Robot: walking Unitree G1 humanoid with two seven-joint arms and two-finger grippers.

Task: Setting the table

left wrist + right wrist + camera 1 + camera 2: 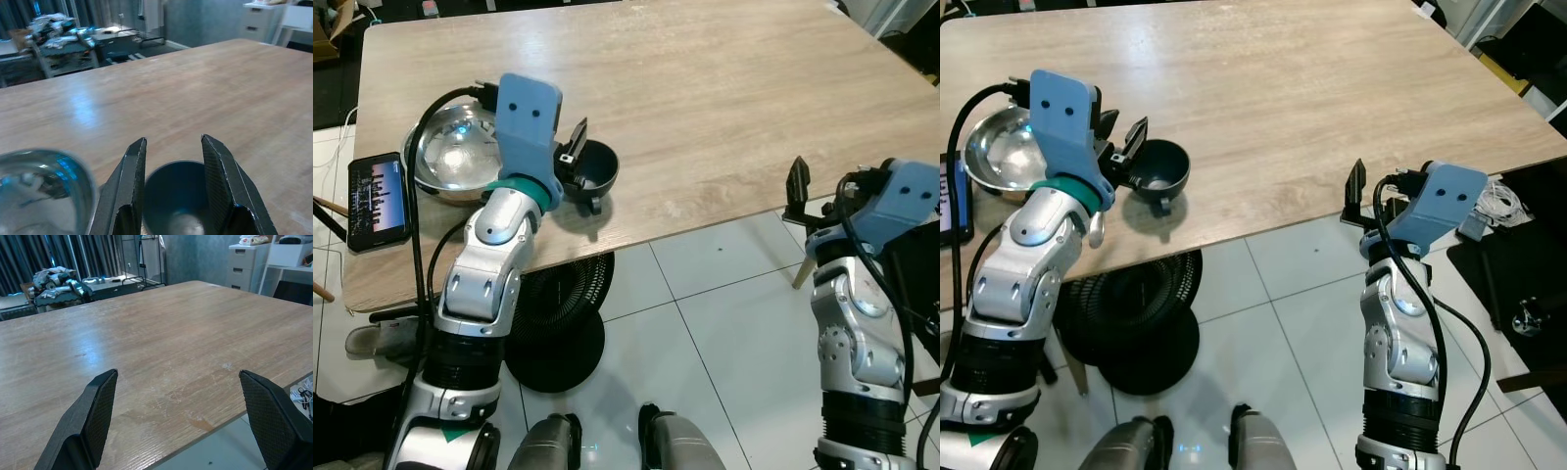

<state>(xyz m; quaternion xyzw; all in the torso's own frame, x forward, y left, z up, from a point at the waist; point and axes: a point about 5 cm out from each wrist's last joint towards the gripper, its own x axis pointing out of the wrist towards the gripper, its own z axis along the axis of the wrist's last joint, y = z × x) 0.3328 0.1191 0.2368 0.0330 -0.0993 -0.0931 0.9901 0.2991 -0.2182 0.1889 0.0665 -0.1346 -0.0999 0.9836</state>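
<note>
Pale wood table (724, 88) over white tiles (705, 323) — left gripper (173, 166) straddles dark bowl (592, 168), unclamped; right gripper (178, 416) spread wide.

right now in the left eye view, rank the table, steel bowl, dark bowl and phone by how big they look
1. wooden table
2. steel bowl, partly hidden by the left arm
3. phone and dark bowl: they look alike in size, so I won't rank them.

Head eyes look steeply down; wrist views skim low across the shared table (161, 347).
</note>
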